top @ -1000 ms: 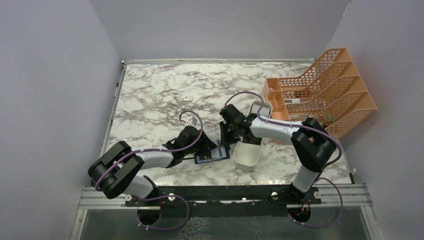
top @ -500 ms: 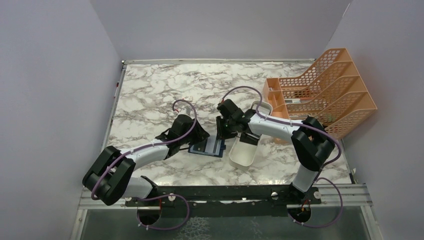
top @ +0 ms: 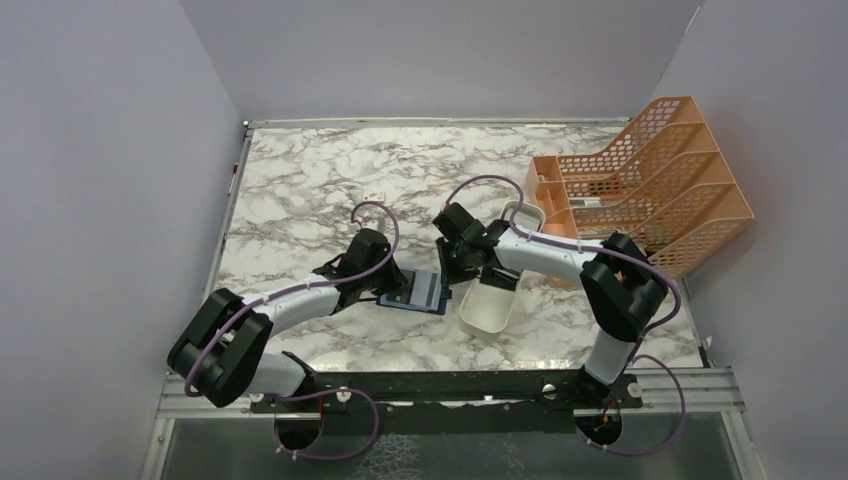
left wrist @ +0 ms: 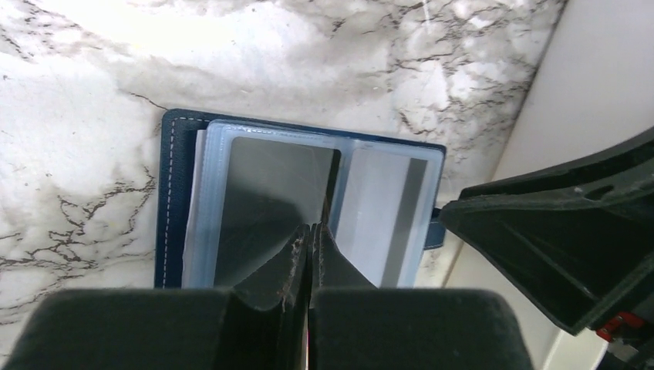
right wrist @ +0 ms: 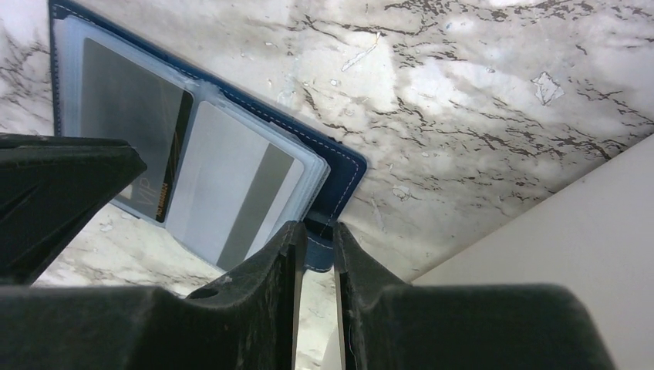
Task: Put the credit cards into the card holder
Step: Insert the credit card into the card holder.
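The card holder [top: 414, 291] lies open on the marble table between my two grippers, navy outside with light blue sleeves inside [left wrist: 202, 208]. A dark grey credit card [left wrist: 266, 193] sits in its left sleeve. A lighter grey credit card with a darker stripe [left wrist: 385, 212] sits in its right sleeve and also shows in the right wrist view [right wrist: 231, 185]. My left gripper [left wrist: 312, 228] is shut, its tips resting at the holder's fold by the dark card's edge [top: 392, 285]. My right gripper [right wrist: 316, 231] is slightly open at the holder's snap tab [right wrist: 317, 254] at its right edge [top: 452, 272].
A long white oblong tray [top: 492, 303] lies just right of the holder, under my right arm, and also shows in the left wrist view [left wrist: 601, 77]. An orange mesh file rack [top: 650, 190] stands at the back right. A tiny white block [top: 375, 196] lies behind my left arm.
The card holder has shifted away from the near edge and slightly left. My left arm has reached further out over it. The piece that stood upright at the holder now lies flat.
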